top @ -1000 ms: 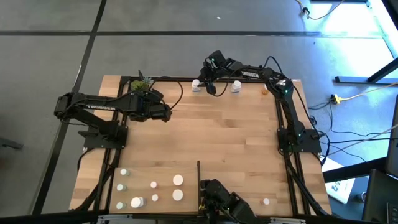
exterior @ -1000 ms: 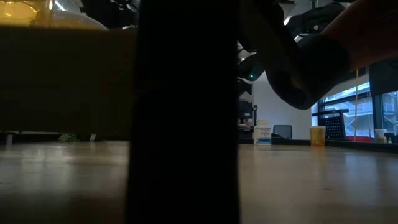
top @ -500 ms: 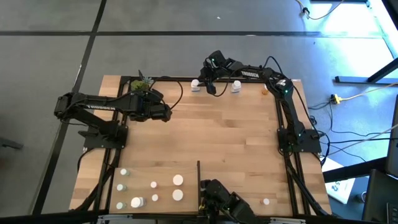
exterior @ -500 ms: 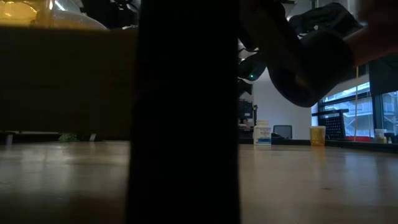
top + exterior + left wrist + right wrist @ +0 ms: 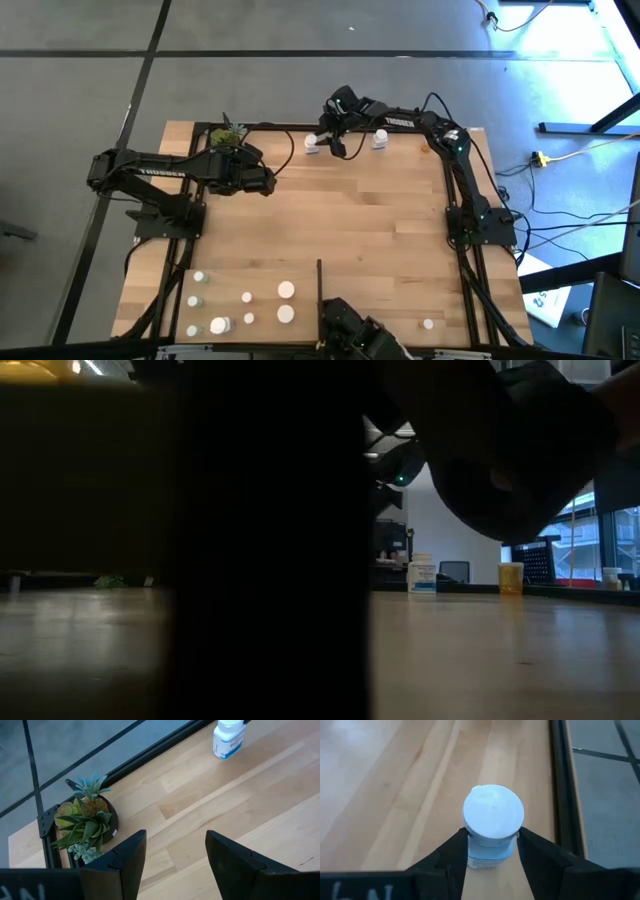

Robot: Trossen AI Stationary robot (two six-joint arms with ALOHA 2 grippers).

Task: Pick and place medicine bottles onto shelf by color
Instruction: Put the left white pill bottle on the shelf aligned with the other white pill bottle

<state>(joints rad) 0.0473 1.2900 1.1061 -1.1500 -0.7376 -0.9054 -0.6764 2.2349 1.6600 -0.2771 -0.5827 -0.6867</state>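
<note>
My right gripper (image 5: 322, 143) reaches to the table's far edge and is shut on a white medicine bottle (image 5: 493, 815) with a white cap. A second white bottle (image 5: 380, 138) and an orange one (image 5: 426, 145) stand to its right along the far edge. Several more bottles (image 5: 247, 305) stand on the light-wood shelf (image 5: 260, 270) near the front, left of the thin black divider strip (image 5: 320, 288), and one bottle (image 5: 428, 323) stands right of it. My left gripper (image 5: 175, 840) hangs open over bare wood at the far left. My right gripper pinches the white bottle's body just under its cap (image 5: 490, 851) between its two fingers, one on each side. The fingers slant down at it from the table's right. The bottle stands roughly upright; whether its base rests on the wood, I cannot tell.
A small green potted plant (image 5: 228, 134) stands in the far left corner beside my left gripper. A black bar (image 5: 400, 127) frames the far edge behind the bottles. A dark shape (image 5: 270, 540) close to the low camera blocks most of that view.
My right gripper has swung a little toward the table's left, and the white bottle between its fingers has shifted with it, slightly left and toward the near edge. The dark shape in front of the low camera has grown wider.
</note>
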